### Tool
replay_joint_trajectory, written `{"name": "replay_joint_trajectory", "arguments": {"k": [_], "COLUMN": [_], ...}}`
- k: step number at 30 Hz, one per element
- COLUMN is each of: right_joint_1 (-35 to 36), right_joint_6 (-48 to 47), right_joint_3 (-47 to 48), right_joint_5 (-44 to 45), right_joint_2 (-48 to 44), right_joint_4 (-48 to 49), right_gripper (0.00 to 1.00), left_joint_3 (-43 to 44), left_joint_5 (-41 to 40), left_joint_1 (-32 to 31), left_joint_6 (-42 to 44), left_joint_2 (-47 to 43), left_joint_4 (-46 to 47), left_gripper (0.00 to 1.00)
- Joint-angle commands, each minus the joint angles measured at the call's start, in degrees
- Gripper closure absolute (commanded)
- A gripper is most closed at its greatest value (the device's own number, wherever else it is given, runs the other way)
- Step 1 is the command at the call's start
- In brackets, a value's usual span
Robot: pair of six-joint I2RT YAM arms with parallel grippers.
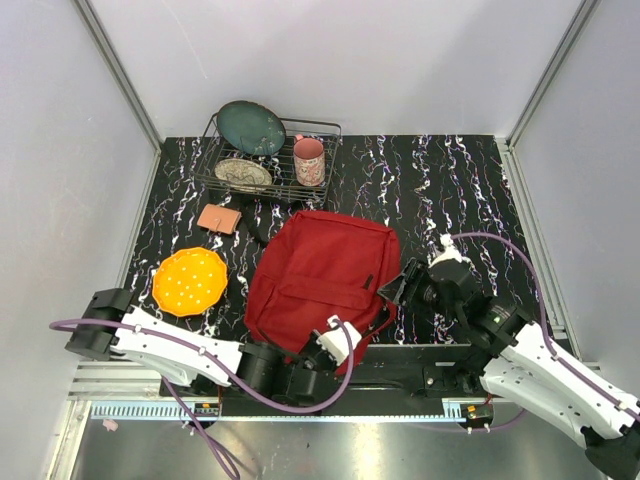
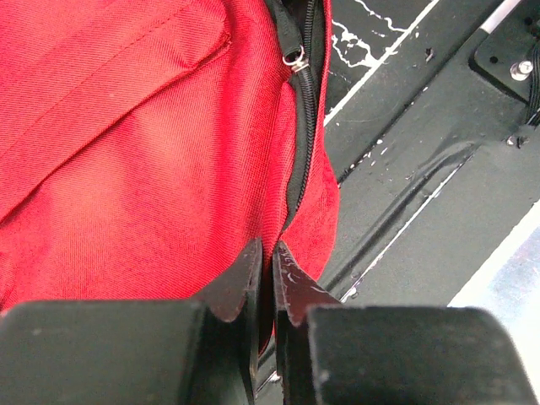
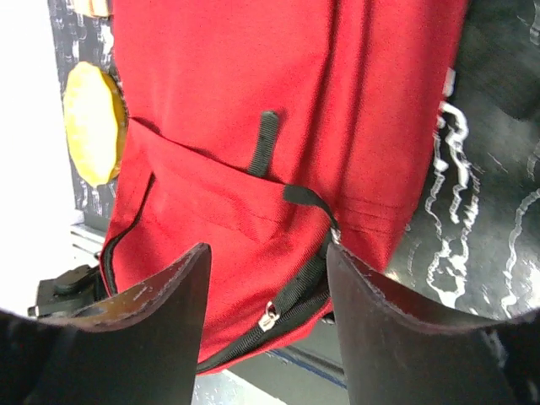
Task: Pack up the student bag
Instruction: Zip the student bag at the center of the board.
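In the middle of the black white-veined table (image 1: 450,190) lies the student bag (image 1: 320,275), a large dark-red fabric backpack, flat on its back, front pocket up, its long axis running from the near edge away to the far side and leaning a little right. Behind it on the far left stands a black wire dish rack (image 1: 322,128) with a dark-green plate (image 1: 252,127) and a pink mug (image 1: 309,160) in it. A round orange plate (image 1: 190,281) sits left of the bag, and a small tan wallet (image 1: 219,218) lies just beyond that.

The left gripper (image 2: 266,253) is at the bag's near end, its fingers pressed almost together with a fold of red fabric pinched between them, right beside the black zip. The right gripper (image 3: 266,249) hovers at the bag's near-right side, jaws well apart and holding nothing. From it the bag lies straight ahead to the left, and the small silver zip pull (image 3: 268,316) sits just in front of the gap. I'd say the right arm is the nearer one for that zip while the left holds the fabric taut
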Motion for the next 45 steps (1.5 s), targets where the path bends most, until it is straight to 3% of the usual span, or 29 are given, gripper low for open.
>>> {"name": "replay_joint_trajectory", "arguments": {"k": [1, 5, 11, 15, 21, 27, 39, 45], "right_joint_1": [-0.4, -0.4, -0.31, -0.22, 0.13, 0.31, 0.83, 1.09], "right_joint_6": [5.5, 6.29, 7.18, 5.33, 3.75, 5.59, 6.73, 5.33], "right_joint_3": [3.24, 0.61, -3.17, -3.09, -3.08, -9.32, -11.7, -10.64], "right_joint_5": [7.16, 0.33, -12.33, -13.13, -7.95, -10.58, -11.02, -8.91], "right_joint_2": [-1.85, -7.56, -2.14, 2.7, 7.9, 7.19, 6.5, 8.33], "right_joint_4": [-11.24, -5.75, 0.76, 0.86, -7.48, -2.76, 4.19, 0.32], "right_gripper": [0.36, 0.44, 0.53, 0.53, 0.55, 0.57, 0.68, 0.71], "left_joint_3": [2.45, 1.49, 0.78, 1.83, 2.54, 2.71, -1.15, -1.42], "left_joint_5": [0.8, 2.64, 4.23, 5.02, 9.57, 16.7, 24.53, 25.5], "left_joint_1": [-0.47, -0.38, -0.38, -0.38, -0.38, -0.21, 5.5, 6.47], "left_joint_6": [1.42, 1.51, 1.42, 2.47, 3.88, 5.02, 5.11, 4.67], "left_joint_2": [2.59, 4.62, 6.64, 8.66, 14.37, 20.43, 20.62, 21.58], "left_joint_4": [3.78, 5.8, 9.05, 10.37, 12.13, 15.56, 22.23, 23.03], "left_gripper": [1.0, 1.0, 1.0, 1.0, 1.0, 0.85, 0.85, 0.85]}}
